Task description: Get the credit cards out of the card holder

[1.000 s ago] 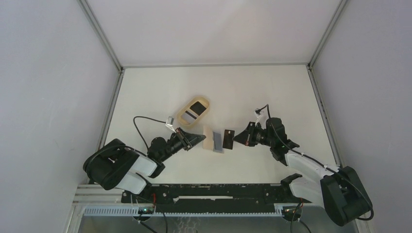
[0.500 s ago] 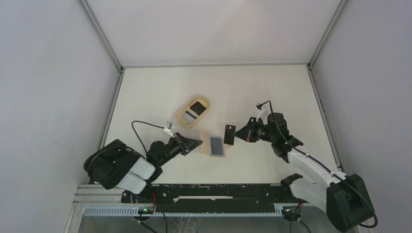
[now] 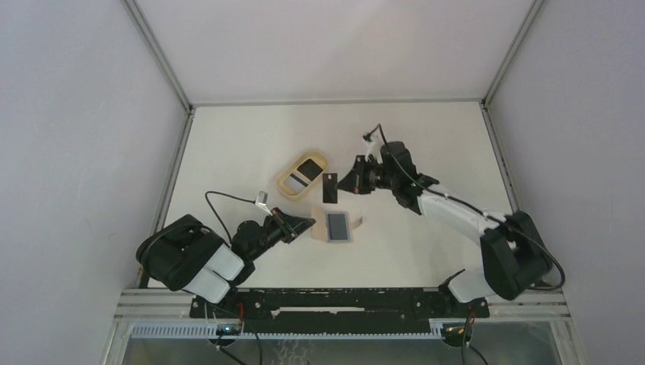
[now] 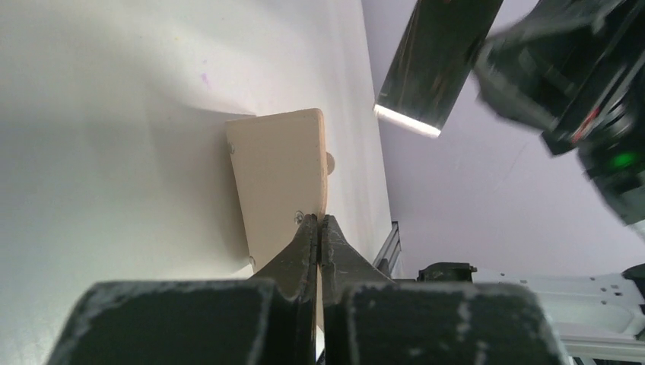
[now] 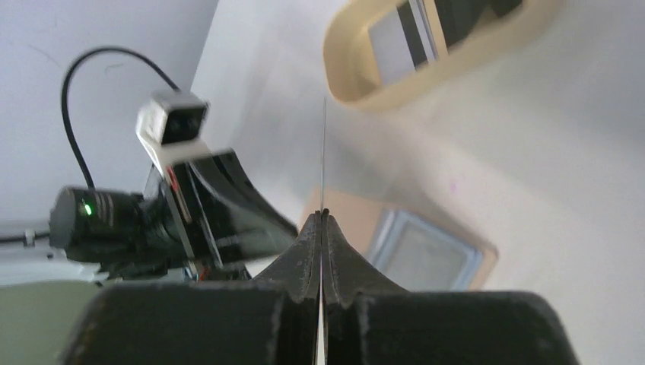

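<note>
The tan card holder (image 3: 318, 228) is held open above the table, its grey-blue inside (image 3: 339, 226) facing up. My left gripper (image 3: 309, 223) is shut on the left edge of its tan flap (image 4: 278, 171), as the left wrist view shows at the tips (image 4: 320, 220). My right gripper (image 3: 341, 184) is shut on a black credit card (image 3: 329, 187), held upright in the air above the card holder and just right of the tray. The right wrist view shows that card (image 5: 323, 152) edge-on, rising from the closed tips (image 5: 322, 215). More credit cards, black (image 3: 309, 166) and pale (image 3: 297, 181), lie in the tray.
The beige oval tray (image 3: 283, 182) stands left of the held card, behind the card holder. Side walls and metal rails enclose the white table. A cable (image 3: 220, 199) loops from the left arm over the table.
The right gripper has carried the black card up and to the left, away from the card holder toward the tray. The card holder went from tilted to more nearly flat.
</note>
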Controlling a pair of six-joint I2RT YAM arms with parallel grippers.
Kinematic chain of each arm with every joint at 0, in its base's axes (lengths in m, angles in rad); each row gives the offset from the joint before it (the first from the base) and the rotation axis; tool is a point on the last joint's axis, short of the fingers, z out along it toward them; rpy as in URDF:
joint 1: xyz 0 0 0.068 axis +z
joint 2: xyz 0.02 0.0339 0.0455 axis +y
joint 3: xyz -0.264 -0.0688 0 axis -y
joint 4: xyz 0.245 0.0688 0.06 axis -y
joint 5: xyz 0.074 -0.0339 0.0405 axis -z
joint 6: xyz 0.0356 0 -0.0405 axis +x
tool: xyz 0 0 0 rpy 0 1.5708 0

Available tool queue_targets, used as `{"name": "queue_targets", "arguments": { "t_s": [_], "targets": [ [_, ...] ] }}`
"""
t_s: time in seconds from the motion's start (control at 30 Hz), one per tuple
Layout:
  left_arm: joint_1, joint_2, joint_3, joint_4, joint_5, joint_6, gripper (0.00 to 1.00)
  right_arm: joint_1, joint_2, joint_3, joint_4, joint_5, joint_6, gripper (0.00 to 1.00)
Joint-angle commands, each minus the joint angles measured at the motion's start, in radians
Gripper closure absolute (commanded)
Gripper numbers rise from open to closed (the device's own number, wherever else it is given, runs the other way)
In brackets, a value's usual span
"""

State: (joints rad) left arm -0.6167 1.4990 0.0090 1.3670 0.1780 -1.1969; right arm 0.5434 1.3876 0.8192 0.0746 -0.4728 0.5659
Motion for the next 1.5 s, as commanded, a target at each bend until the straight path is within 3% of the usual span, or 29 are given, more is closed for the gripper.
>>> {"name": "queue_targets", "arguments": {
  "t_s": [0.0,0.4,0.53,0.63,0.73,0.83,1.2,1.47],
  "targets": [
    [0.003,0.045,-0.201,0.026,-0.022,-0.006,1.00,0.023,0.192,0.245,0.016,-0.006,-0.048,1.00],
    [0.003,0.145,-0.147,-0.023,-0.099,-0.015,1.00,0.013,0.676,0.952,-0.422,0.003,-0.311,1.00],
    [0.001,0.084,-0.043,-0.228,-0.127,0.034,1.00,-0.003,0.775,1.085,-0.531,0.011,-0.383,1.00],
    [-0.005,-0.031,0.071,-0.512,-0.167,0.108,1.00,-0.005,0.834,1.168,-0.610,0.008,-0.444,1.00],
    [-0.004,-0.150,0.162,-0.799,-0.226,0.194,1.00,-0.006,0.861,1.195,-0.644,-0.011,-0.491,1.00],
    [-0.004,-0.183,0.218,-0.920,-0.244,0.231,1.00,-0.009,0.876,1.193,-0.650,-0.021,-0.507,1.00],
    [-0.004,-0.170,0.193,-0.912,-0.198,0.198,1.00,-0.010,0.955,1.224,-0.698,-0.019,-0.563,1.00],
    [-0.003,-0.165,0.193,-0.931,-0.204,0.214,1.00,-0.060,0.803,0.981,-0.583,-0.056,-0.543,1.00]
  ]
}}
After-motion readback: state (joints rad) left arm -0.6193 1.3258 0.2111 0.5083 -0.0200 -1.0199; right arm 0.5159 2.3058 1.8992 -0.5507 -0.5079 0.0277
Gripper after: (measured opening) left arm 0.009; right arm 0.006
